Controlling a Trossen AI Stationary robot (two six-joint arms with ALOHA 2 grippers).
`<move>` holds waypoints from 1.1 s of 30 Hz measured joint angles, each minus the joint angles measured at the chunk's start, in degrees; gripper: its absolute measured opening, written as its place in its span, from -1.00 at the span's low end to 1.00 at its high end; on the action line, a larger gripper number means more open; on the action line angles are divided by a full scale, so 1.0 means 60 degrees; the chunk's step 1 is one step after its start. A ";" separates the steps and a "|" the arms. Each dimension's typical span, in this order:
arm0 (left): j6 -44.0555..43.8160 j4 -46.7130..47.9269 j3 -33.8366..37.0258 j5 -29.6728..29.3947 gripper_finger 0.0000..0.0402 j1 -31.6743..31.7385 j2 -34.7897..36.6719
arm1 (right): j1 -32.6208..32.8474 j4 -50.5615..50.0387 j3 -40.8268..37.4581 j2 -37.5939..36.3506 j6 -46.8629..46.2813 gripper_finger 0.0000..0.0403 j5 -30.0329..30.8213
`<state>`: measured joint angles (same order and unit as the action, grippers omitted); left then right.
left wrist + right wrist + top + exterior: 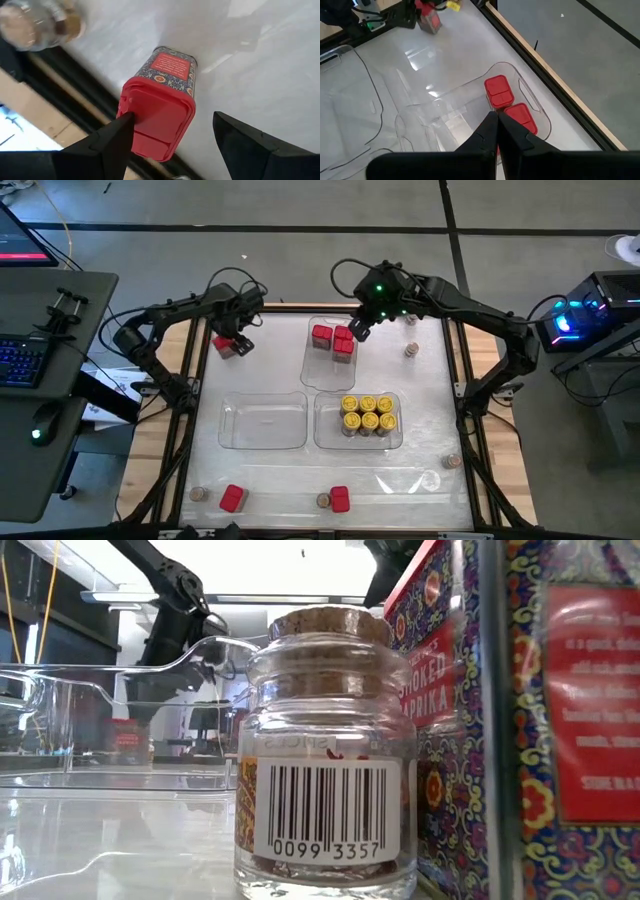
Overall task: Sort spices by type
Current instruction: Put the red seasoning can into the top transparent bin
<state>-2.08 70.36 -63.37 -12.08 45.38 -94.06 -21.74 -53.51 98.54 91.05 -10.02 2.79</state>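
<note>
My left gripper (237, 340) (172, 132) is open near the table's far left edge. It comes down over a red boxy spice tin (162, 100) (226, 346) that stands upright on the table, one finger on each side of its red lid. My right gripper (357, 331) (496, 120) is shut and empty. It hovers over the far clear tray (312, 370), which holds red tins (497, 90) (521, 117). Several yellow-lidded jars (367, 414) stand in another tray. Two more red tins (232, 498) (340, 499) stand by the near edge. Small tan jars (411, 349) (452, 462) (198, 494) are scattered about. My left gripper comes at the red tin from above, slanting, with its fingers on either side of the lid (150, 112). One finger (117, 135) stands right at the lid's edge, and I cannot tell whether it touches. The other finger (240, 142) is clear of the tin.
An empty clear tray (262, 421) lies left of the tray of yellow jars. A cork-stoppered jar (325, 740) and a red paprika tin (540, 720) stand right in front of the low camera. A blurred corked jar (40, 22) stands near the left gripper. The table's wooden rails border both sides.
</note>
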 joint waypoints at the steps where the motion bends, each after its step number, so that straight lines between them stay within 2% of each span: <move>1: -0.0182 -0.0051 -0.0004 0.0085 0.26 -0.0175 0.0001 | 0.0000 0.0035 0.0000 0.0000 0.0000 -1.00 -0.0001; 9: -0.1143 -0.0534 -0.0093 0.0157 0.26 -0.1711 -0.0016 | -0.0004 0.0261 0.0000 -0.0004 0.0004 -1.00 0.0000; 15: -0.1490 -0.0881 -0.1093 0.1032 0.26 -0.2530 -0.0121 | -0.0004 0.0287 0.0000 -0.0004 0.0003 -1.00 0.0000; 18: -0.1211 -0.0755 -0.1922 0.1201 0.26 -0.2691 -0.0100 | -0.0004 0.0287 0.0000 -0.0004 -0.0005 -1.00 0.0000; 23: -0.0189 -0.0083 -0.2995 0.0929 0.26 -0.2698 -0.0078 | -0.0004 0.0287 0.0000 -0.0004 -0.0021 -1.00 0.0000; 27: 0.1107 -0.0447 -0.3067 0.0774 0.26 -0.2673 0.0026 | -0.0004 0.0280 -0.0001 -0.0004 -0.0029 -1.00 0.0000; 33: 0.0991 -0.0518 -0.3067 0.0694 0.26 -0.2665 0.0026 | -0.0004 0.0243 -0.0004 -0.0004 -0.0024 -1.00 0.0000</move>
<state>3.86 67.25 -81.78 -7.92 29.39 -93.91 -21.76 -52.05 98.52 91.02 -10.17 2.79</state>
